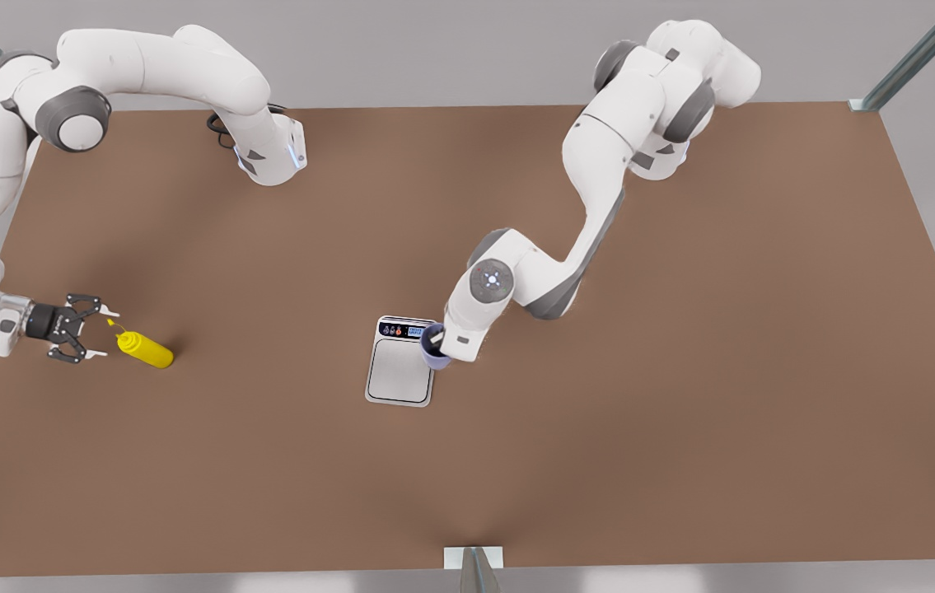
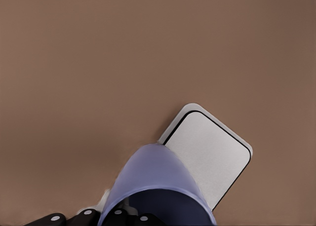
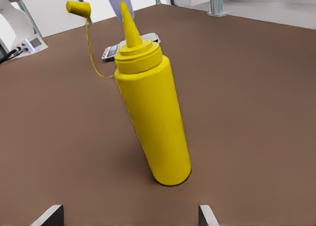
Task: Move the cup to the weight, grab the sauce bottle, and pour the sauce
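Left claw (image 1: 437,346) clamps the cup (image 1: 432,345) at the weight's (image 1: 399,372) edge; right claw (image 1: 96,332) gapes beside the sauce bottle (image 1: 146,349) on the brown desk (image 1: 681,371).

Lavender-blue cup (image 1: 433,347), plain, handleless, slightly tapered, at edge of scale nearest front view's right, by display end; whether resting on plate or held above, can't tell. In left wrist view, cup (image 2: 157,186) overlaps one corner of scale.

Silver weight (image 1: 400,360), flat rect. w/ rounded corners, steel plate, dark strip w/ blue display, lying flat mid-table.

Yellow sauce bottle (image 1: 146,349), cylindrical, pointed nozzle, upright w/ slight tilt, far toward front view's left, well apart from scale. Small cap off nozzle, dangling on thin yellow tether (image 3: 90,48).
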You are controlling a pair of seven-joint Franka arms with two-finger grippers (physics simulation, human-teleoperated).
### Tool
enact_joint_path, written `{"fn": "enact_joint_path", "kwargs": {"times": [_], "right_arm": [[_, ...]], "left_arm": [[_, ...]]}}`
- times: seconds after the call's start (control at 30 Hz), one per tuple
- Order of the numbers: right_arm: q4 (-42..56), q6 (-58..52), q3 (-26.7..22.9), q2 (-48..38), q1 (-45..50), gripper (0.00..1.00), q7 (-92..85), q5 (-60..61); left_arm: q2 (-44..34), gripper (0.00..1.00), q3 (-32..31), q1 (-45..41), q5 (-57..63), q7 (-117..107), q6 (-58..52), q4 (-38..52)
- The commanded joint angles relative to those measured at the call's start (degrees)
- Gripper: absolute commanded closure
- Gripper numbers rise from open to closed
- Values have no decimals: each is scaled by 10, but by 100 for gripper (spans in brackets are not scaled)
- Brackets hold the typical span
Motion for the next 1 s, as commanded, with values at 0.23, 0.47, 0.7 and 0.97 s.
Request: {"fn": "enact_joint_path", "kwargs": {"times": [0.23,0.47,0.7,0.97], "right_arm": [[3,6,4,14,13,0,-11,14],[4,8,4,18,33,0,-9,35],[1,6,5,18,54,0,-9,37],[-4,-1,11,18,60,0,-9,37]], "left_arm": [[78,79,-1,-10,-30,-92,20,121],[106,79,-1,-22,-30,-113,80,122],[107,54,-1,-26,-30,-114,79,121],[104,40,3,-28,-30,-114,74,121]]}}
